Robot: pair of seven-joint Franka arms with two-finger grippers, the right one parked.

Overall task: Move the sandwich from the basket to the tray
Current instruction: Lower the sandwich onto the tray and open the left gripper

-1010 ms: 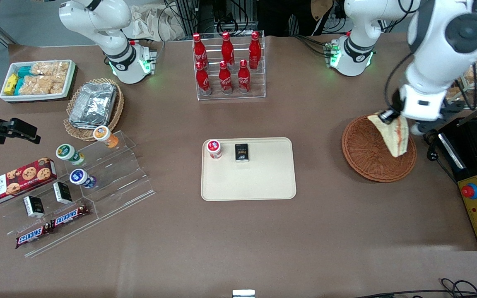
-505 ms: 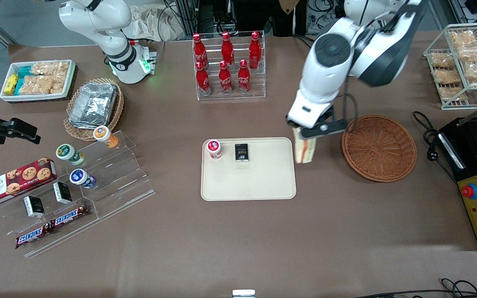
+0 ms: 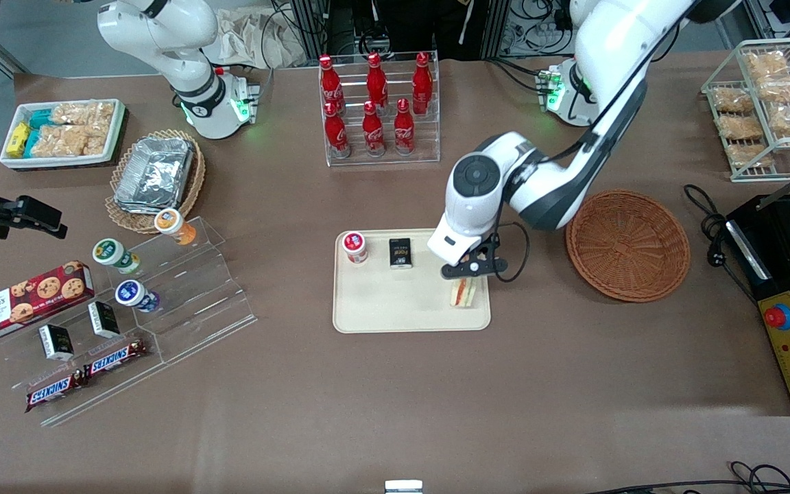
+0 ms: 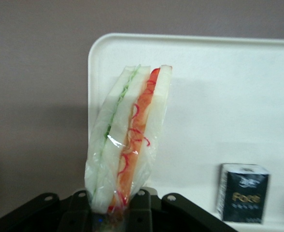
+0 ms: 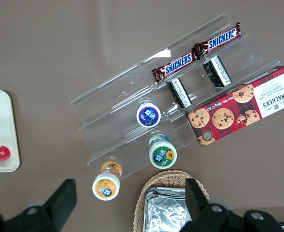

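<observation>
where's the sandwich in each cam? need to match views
Front view: sandwich over the tray, at the corner nearest the basket, held by the hand.
Left wrist view: sandwich upright in the hand.
Right wrist view: not in it.
Shared landmark: black box on the tray.

Six red Coca-Cola bottles [image 3: 374, 110] stand in a clear rack at 12 o'clock. A foil container [image 3: 155, 171] sits in a tan basket at 10 o'clock. The Walker's cookie box [image 3: 28, 300] and two Snickers bars [image 3: 86, 377] lie near 8 o'clock.
</observation>
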